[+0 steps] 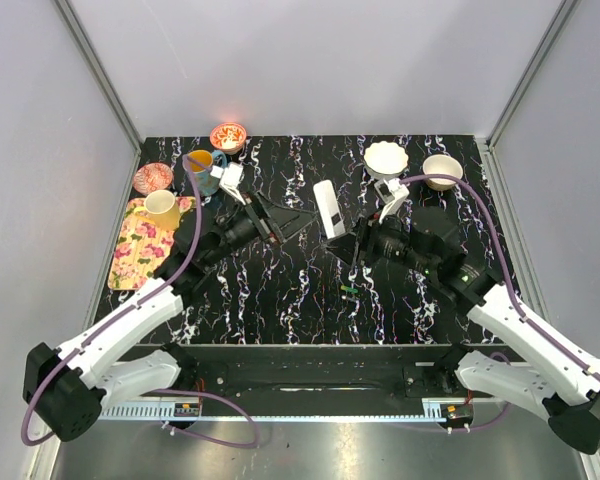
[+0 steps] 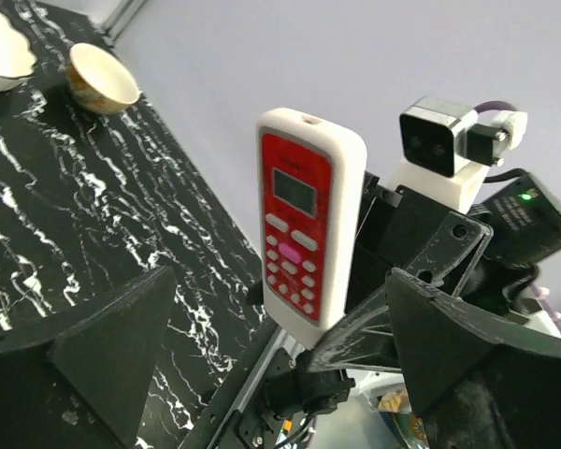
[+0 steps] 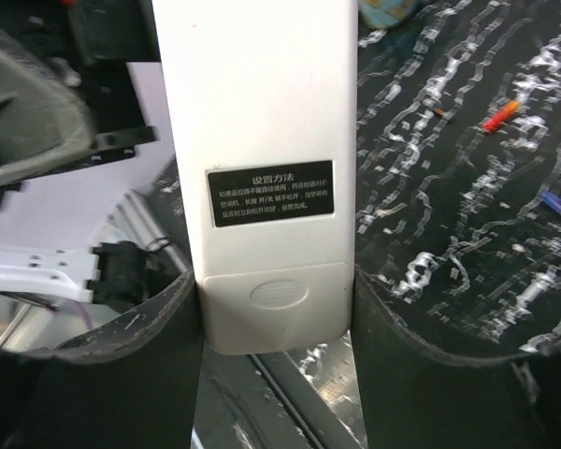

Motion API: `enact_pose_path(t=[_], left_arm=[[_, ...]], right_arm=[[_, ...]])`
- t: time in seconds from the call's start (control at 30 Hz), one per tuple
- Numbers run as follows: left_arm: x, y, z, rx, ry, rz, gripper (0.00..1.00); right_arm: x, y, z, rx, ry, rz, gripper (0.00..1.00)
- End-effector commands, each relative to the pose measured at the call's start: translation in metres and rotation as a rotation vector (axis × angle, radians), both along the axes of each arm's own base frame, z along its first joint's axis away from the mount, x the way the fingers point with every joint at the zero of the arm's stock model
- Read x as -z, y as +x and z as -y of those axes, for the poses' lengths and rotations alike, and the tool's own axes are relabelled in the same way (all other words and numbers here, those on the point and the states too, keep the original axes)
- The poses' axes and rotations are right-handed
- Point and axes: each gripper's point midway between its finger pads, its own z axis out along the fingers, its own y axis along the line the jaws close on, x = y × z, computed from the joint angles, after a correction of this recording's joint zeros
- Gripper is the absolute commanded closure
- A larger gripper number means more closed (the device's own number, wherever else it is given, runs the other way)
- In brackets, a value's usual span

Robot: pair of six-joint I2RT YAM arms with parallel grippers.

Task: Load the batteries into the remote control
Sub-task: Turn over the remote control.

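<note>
White remote control (image 1: 328, 208): upright above the surface, right gripper (image 3: 276, 313) jaws clenched on its lower end.
Floral tray (image 1: 130, 252): holds a yellow cup (image 1: 162, 208), well left of the remote.
Left gripper (image 1: 280, 222): I see jaws released, facing the remote's buttons.

We read one label: a black rectangular sticker (image 3: 270, 193) on the flat white plastic remote control (image 3: 262, 94), headed "设置方法"; its smaller lines are illegible.

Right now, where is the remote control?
In the top view the remote control is near the table's middle, clamped at its battery-cover end by the right gripper. The open left gripper is just to its left, facing its buttons.
</note>
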Motion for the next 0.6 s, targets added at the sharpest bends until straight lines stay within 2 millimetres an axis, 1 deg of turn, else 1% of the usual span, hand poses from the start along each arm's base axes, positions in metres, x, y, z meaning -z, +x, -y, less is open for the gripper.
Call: enact_pose_path(t=[0.0,0.03,0.07,0.1,0.13,0.17,0.2,0.27,0.3,0.33,0.37,0.43,0.47,0.5,0.53,0.57], left_arm=[[-0.003,0.008,0.007,-0.111,0.127,0.020,0.01],[0.003,0.008,0.011,-0.120,0.170,0.030,0.01],[-0.003,0.006,0.016,-0.145,0.174,0.036,0.01],[0.003,0.008,0.020,-0.158,0.194,0.028,0.01],[0.003,0.009,0.022,-0.170,0.194,0.021,0.01],[0.005,0.006,0.026,-0.167,0.191,0.020,0.01],[0.005,0.010,0.028,-0.190,0.180,0.022,0.01],[0.007,0.010,0.035,-0.186,0.180,0.024,0.01],[0.016,0.013,0.040,-0.183,0.204,0.013,0.01],[0.015,0.014,0.043,-0.182,0.207,0.009,0.01],[0.023,0.018,0.047,-0.181,0.224,-0.004,0.01],[0.024,0.021,0.050,-0.195,0.232,-0.012,0.01],[0.029,0.024,0.053,-0.199,0.242,-0.019,0.02],[0.031,0.026,0.054,-0.203,0.246,-0.024,0.05],[0.029,0.027,0.056,-0.202,0.243,-0.020,0.07],[0.033,0.029,0.059,-0.200,0.251,-0.027,0.09]], right_arm=[[0.025,0.018,0.026,0.126,-0.220,0.005,1.00],[0.028,0.021,0.029,0.147,-0.235,0.001,1.00],[0.029,0.022,0.029,0.150,-0.239,-0.003,1.00],[0.030,0.022,0.029,0.153,-0.240,-0.004,1.00],[0.030,0.022,0.028,0.153,-0.236,-0.007,1.00],[0.030,0.023,0.027,0.156,-0.231,-0.014,1.00],[0.030,0.023,0.027,0.159,-0.229,-0.017,1.00],[0.030,0.022,0.026,0.155,-0.221,-0.023,1.00],[0.028,0.022,0.025,0.156,-0.212,-0.023,1.00],[0.027,0.022,0.024,0.152,-0.208,-0.025,1.00],[0.026,0.022,0.024,0.152,-0.205,-0.026,1.00],[0.024,0.020,0.023,0.149,-0.197,-0.025,1.00],[0.022,0.020,0.022,0.145,-0.194,-0.025,1.00],[0.022,0.018,0.021,0.140,-0.193,-0.027,1.00],[0.021,0.018,0.021,0.136,-0.191,-0.026,1.00],[0.021,0.017,0.020,0.133,-0.192,-0.027,1.00]])
